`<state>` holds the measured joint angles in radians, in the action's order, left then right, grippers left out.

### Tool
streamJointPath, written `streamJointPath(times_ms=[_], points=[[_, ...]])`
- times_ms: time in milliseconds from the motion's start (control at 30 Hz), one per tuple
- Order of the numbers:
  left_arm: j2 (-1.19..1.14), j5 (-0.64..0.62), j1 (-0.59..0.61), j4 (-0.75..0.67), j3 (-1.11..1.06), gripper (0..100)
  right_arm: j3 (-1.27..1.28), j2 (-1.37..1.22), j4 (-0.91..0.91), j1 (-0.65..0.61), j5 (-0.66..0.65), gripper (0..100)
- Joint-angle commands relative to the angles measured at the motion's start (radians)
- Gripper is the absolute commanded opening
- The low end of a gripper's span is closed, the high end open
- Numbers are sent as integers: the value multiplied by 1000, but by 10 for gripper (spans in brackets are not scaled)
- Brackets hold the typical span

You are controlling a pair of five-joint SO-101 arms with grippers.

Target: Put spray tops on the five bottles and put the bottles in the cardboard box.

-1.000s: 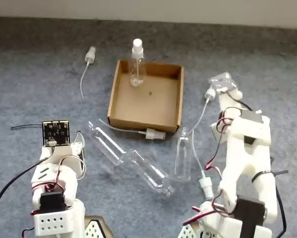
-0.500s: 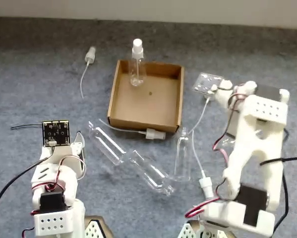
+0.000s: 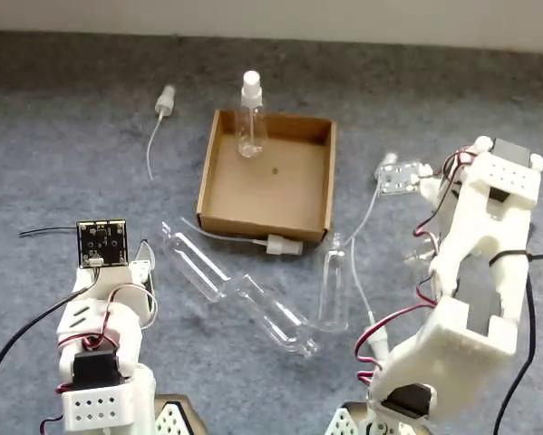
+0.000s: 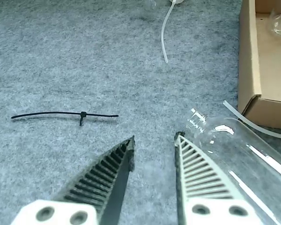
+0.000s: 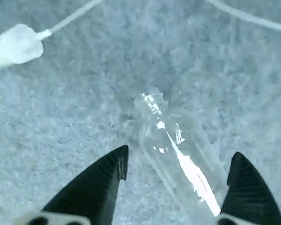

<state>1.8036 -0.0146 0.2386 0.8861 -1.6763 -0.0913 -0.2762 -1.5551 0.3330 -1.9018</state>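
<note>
The right jaws stand wide open with nothing gripped, straddling an uncapped bottle point(image 5: 173, 136) that lies on its side on the table point(image 3: 90, 163), neck pointing away from the wrist. My main worry is the closing squeeze. The bottle is round, clear and slick, so if one finger touches first I expect it to roll or squirt out forward, toward the loose spray top point(image 5: 18, 44) near its mouth. That top's thin tube could then get dragged along or pinched. I also judge the right arm point(image 3: 470, 272) to be near enough to another lying bottle point(image 3: 334, 281) that a careless swing towards the cardboard box point(image 3: 262, 222) could roll it. Inside the box, one capped bottle point(image 3: 250, 118) stands at the far side, so a clumsy drop could knock it over. The left jaws are parted a moderate way and hold nothing. One finger sits just beside the mouth of a lying bottle point(image 4: 234, 145), so any twitch there would nudge it rolling.
</note>
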Motion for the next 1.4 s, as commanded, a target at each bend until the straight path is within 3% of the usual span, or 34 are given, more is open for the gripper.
streamJointPath(times_ms=[0,167,267,367,533,767,833,900,1000,1133,1233,1367], points=[[1,0,-22,3,-19,140,-50,-24,-5,-10,-74,296],[1,0,-22,3,-19,140,-44,-117,61,5,-78,296],[1,0,-22,3,-19,140,-44,-159,125,15,8,294],[1,0,-22,3,-19,140,-44,-179,166,16,173,223],[1,0,-22,3,-19,140,-47,-180,183,15,439,5],[5,5,-13,5,-19,140,-50,-179,177,16,1003,5],[5,110,22,-2,-19,140,-50,-177,176,10,1105,5],[5,221,67,-2,-10,140,-50,-174,176,10,1146,5],[-4,192,93,18,54,140,-50,-153,177,13,1214,5],[-5,184,88,164,208,143,-42,-42,179,10,1274,5],[-25,238,88,242,337,144,-41,56,182,-1,1329,5],[-246,258,93,311,532,144,19,157,197,-18,1389,5]])
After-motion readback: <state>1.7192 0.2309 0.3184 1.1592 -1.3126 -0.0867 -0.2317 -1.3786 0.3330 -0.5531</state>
